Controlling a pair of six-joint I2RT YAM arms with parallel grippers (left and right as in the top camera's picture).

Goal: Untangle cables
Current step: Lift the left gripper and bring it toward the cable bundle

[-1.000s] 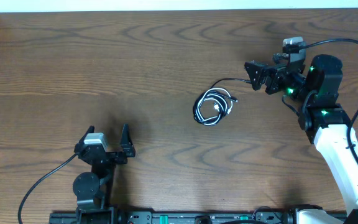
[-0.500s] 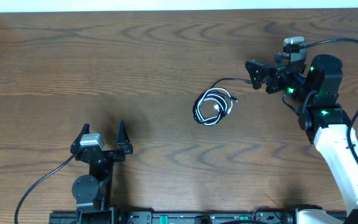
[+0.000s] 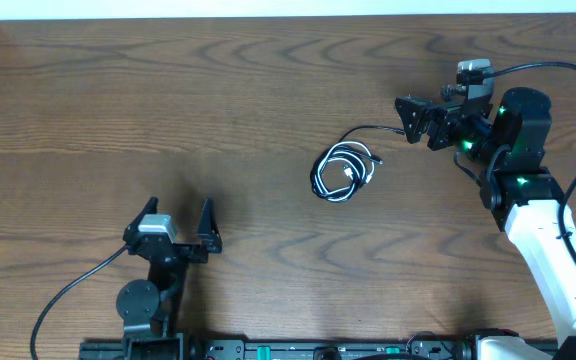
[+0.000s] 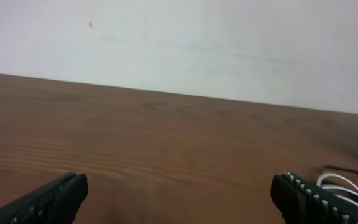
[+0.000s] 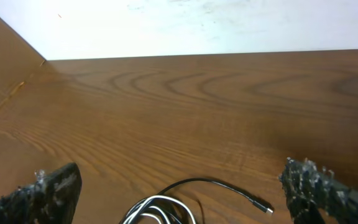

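Note:
The cables (image 3: 342,172) lie coiled together mid-table: a black cord and a white cord in one small bundle. A loose black end with a small plug runs toward my right gripper (image 3: 405,120), which is open just right of the bundle, holding nothing. In the right wrist view the coil (image 5: 160,208) sits low between the fingers, and the black plug (image 5: 263,205) lies near the right finger (image 5: 319,186). My left gripper (image 3: 179,210) is open and empty, well to the lower left. Its wrist view shows the cables (image 4: 344,180) only at the right edge.
A wooden table (image 3: 168,90) with a white wall along its far edge. A thick black robot wire (image 3: 558,70) loops over the right arm, and another (image 3: 68,295) trails from the left gripper's wrist to the front edge.
My left gripper swung slightly left, then came back right and turned a little. The right arm and the cables have not moved.

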